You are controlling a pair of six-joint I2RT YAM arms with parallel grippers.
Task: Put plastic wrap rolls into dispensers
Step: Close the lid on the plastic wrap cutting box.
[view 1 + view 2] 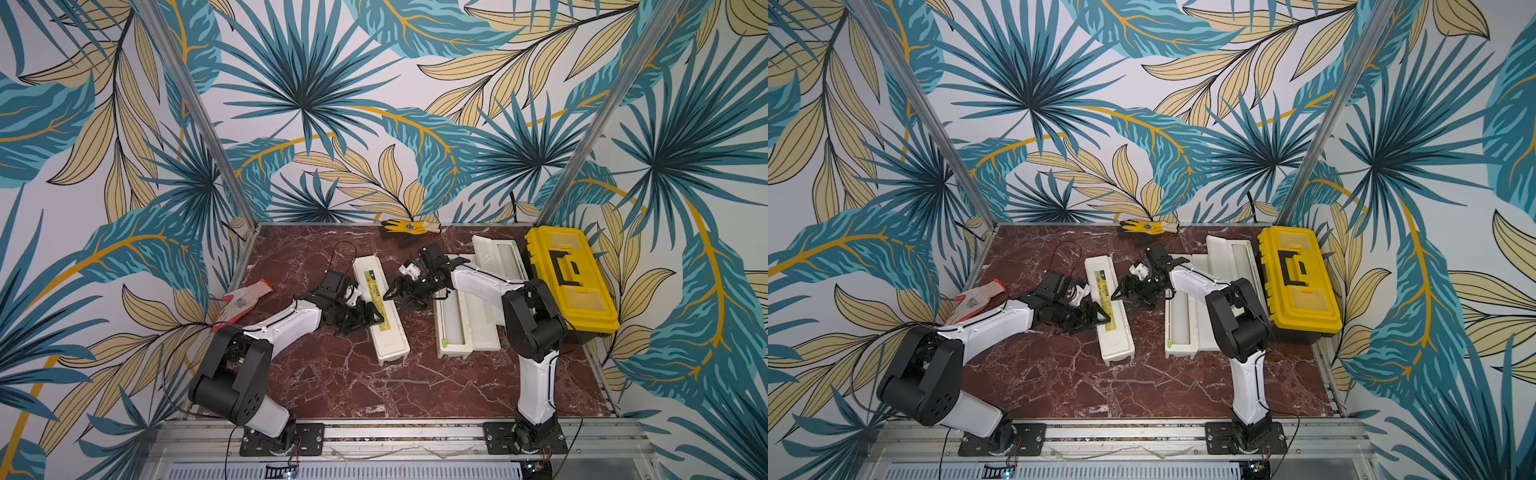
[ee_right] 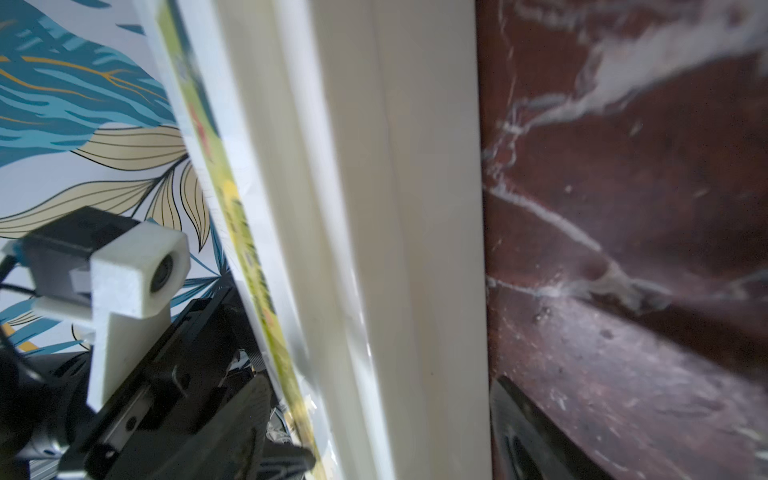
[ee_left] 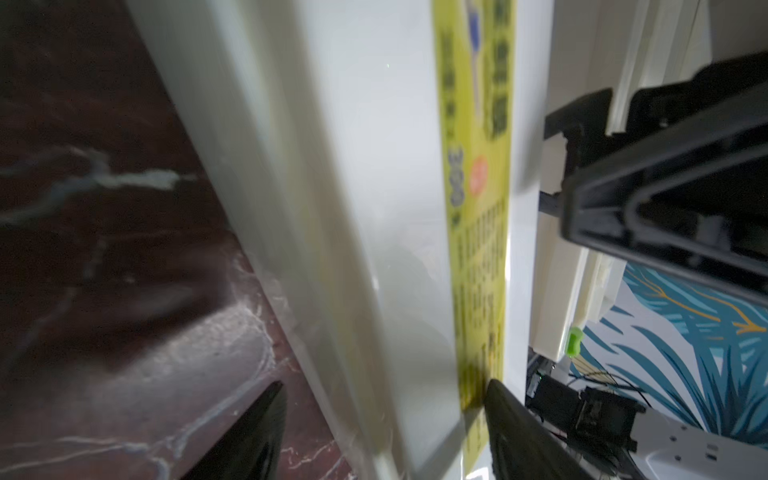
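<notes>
A shut cream dispenser (image 1: 380,311) with a yellow label lies mid-table; any roll inside is hidden. My left gripper (image 1: 371,322) reaches over its left edge. In the left wrist view the gripper (image 3: 382,436) is open, one finger over the marble and the other at the label, with the dispenser (image 3: 374,166) between them. My right gripper (image 1: 393,293) is at its right side and is open in the right wrist view (image 2: 395,440), straddling the dispenser (image 2: 395,208). Two more dispensers lie open: a near one (image 1: 441,336) holding a plastic wrap roll (image 1: 455,320), and a far one (image 1: 486,253) holding a roll (image 1: 510,257).
A yellow-black toolbox (image 1: 571,282) stands at the right edge beside the open dispensers. A yellow glove (image 1: 409,226) lies by the back wall and a white-orange glove (image 1: 241,301) at the left edge. Patterned walls close in three sides.
</notes>
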